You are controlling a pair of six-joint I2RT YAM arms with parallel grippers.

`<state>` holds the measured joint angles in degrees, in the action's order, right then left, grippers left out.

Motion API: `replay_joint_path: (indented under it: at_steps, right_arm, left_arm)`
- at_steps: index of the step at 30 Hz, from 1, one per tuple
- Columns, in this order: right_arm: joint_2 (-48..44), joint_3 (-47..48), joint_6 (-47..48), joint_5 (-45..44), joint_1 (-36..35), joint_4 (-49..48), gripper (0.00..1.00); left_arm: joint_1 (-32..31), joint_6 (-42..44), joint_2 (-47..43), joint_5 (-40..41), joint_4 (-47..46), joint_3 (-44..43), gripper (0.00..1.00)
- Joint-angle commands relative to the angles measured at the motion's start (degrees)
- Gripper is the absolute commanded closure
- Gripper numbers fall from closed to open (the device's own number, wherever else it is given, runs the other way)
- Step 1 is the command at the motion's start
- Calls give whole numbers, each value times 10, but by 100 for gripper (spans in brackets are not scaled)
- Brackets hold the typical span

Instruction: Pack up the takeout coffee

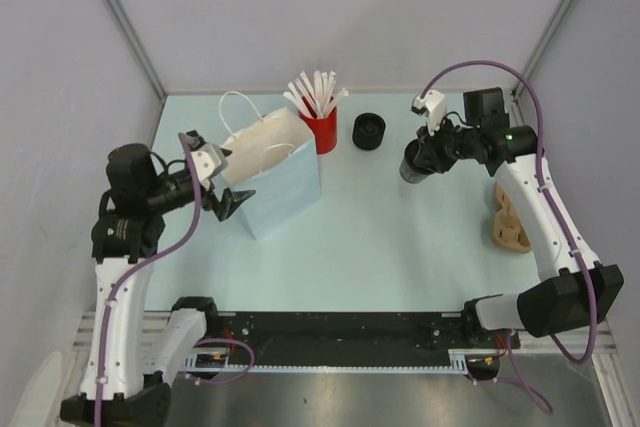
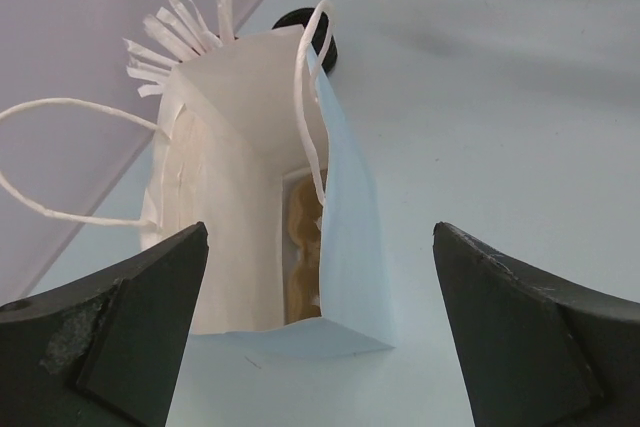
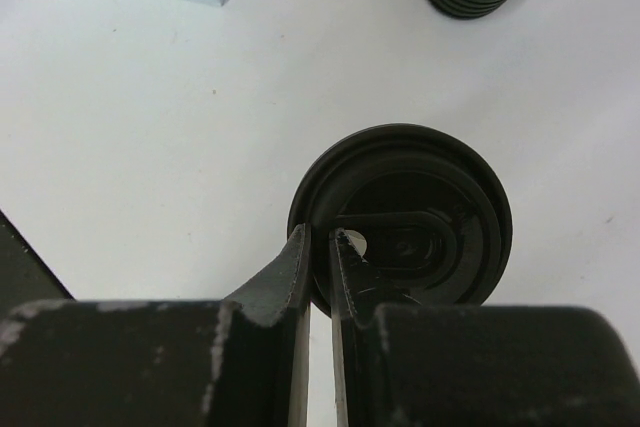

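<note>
Coffee cup (image 3: pixel 430 177), right of the paper bag (image 1: pixel 290 177), is pinched by its lid rim in the right gripper (image 3: pixel 320 239). That thin edge grip could slip or pop the lid during carrying. The left gripper (image 2: pixel 320 237) stands spread at the bag.

Light: bright, even | shadows: soft, faint | focus: right tool (image 3: pixel 320 243) blurred close-up
</note>
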<state>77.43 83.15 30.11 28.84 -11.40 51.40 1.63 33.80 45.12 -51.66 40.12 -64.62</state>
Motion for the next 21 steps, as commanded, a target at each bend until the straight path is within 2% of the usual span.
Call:
replay_joint_path:
  at_steps: [1, 6, 15, 19, 20, 21]
  right_arm:
    - [-32, -21, -19, 24, -6, -13, 100]
    - [-38, -41, -15, 40, -6, -20, 100]
    - [-47, -62, -11, 53, -6, -25, 100]
    - [-53, -66, -9, 57, -6, -27, 100]
    - [-53, -68, -9, 57, -5, -27, 100]
    - [-54, -69, -9, 57, -6, -29, 100]
  left_arm:
    - [-67, 44, 36, 61, -24, 5, 1]
    - [-151, 44, 61, 131, -41, 18, 1]
    - [-168, 21, 69, 188, -107, 44, 2]
    - [-177, 24, 87, 194, -104, 46, 16]
    - [-178, 24, 91, 195, -105, 47, 26]
    - [-181, 25, 94, 196, -104, 47, 30]
